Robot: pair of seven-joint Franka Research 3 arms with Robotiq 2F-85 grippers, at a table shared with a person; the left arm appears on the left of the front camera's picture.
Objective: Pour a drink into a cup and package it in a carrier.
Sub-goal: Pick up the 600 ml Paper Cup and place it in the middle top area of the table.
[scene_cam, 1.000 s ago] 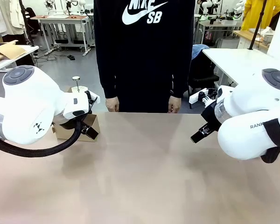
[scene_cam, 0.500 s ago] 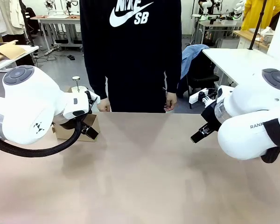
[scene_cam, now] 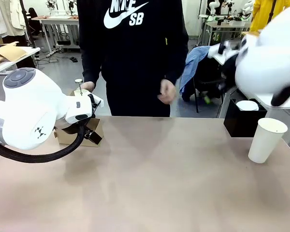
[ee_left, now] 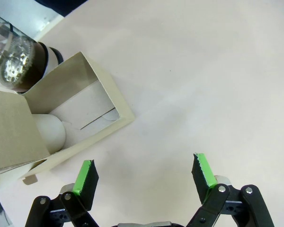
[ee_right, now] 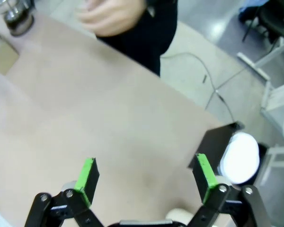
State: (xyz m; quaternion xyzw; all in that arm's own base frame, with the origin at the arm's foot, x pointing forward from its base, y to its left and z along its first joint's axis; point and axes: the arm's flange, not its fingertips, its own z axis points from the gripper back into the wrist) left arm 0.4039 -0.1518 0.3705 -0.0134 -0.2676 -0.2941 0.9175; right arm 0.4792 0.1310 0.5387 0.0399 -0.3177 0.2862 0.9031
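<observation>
Just short of the carrier [ee_left: 73, 101], the left gripper [ee_left: 144, 165] hangs over the table with fingers spread, empty. The carafe [ee_left: 12, 56] holding the drink [ee_left: 23, 85] stands just beside the carrier's far corner. Well right of the carrier, the cup [scene_cam: 267, 140] stands upright and lidless, uncovered now that the right arm has swung up. The right gripper [ee_right: 144, 172] is also spread, holding nothing. Beyond the carrier, the person has stepped left, one hand [scene_cam: 87, 86] nearing the carafe, so pouring looks imminent.

On the worktop [scene_cam: 154, 179], the cup [scene_cam: 267, 140] stands at the frame's right, just before the black box [scene_cam: 238, 123], while the carrier [scene_cam: 64, 137] sits far left, carafe [ee_left: 12, 61] beside it.
</observation>
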